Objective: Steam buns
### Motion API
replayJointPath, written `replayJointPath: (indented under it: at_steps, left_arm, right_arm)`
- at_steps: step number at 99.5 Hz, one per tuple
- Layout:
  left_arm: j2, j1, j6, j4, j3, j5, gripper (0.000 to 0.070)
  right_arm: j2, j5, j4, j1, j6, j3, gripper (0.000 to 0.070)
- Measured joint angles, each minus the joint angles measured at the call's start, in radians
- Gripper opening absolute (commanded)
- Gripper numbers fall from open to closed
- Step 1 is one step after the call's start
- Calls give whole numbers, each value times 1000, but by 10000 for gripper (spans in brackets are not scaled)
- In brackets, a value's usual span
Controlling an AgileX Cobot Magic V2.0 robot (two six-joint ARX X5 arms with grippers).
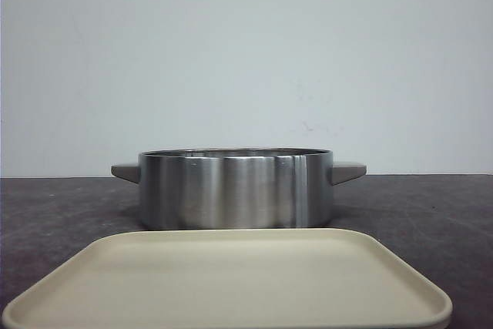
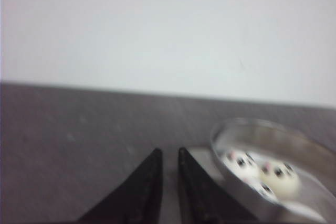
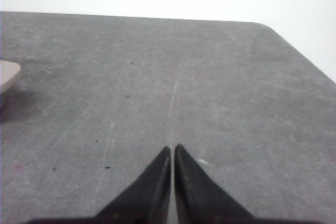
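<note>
Buns in the steel pot, both tools idle and empty.

The buns [image 2: 262,174] lie inside the steel pot [image 1: 235,189], which stands on the dark bench [image 3: 210,77] just behind an empty cream tray [image 1: 231,283]; three are visible, any others hidden. The left tool [image 2: 169,153] hangs near the pot with a narrow gap between its tips, holding nothing; the right tool [image 3: 172,148] is almost fully closed, also empty, over bare bench. The glossy domes could slip from a pinch, and a tool reaching in might clip the pot's rim and shove it.
</note>
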State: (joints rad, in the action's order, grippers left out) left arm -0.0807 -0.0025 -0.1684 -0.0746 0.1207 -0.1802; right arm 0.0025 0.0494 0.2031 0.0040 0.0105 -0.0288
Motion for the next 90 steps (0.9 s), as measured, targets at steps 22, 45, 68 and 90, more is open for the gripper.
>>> replayJointPath:
  at_steps: [22, 45, 68, 90]
  left_arm:
    - [74, 51, -1, 6, -88, 109, 15]
    - [76, 55, 54, 84, -89, 135, 15]
    - [76, 55, 103, 187, -89, 157, 16]
    - [76, 55, 153, 258, -89, 157, 15]
  right_arm:
    - [0, 0, 0, 0, 0, 0, 4]
    - [0, 0, 0, 0, 0, 0, 4]
    - [0, 1, 0, 0, 0, 0, 4]
    - [0, 1, 0, 0, 0, 0, 4]
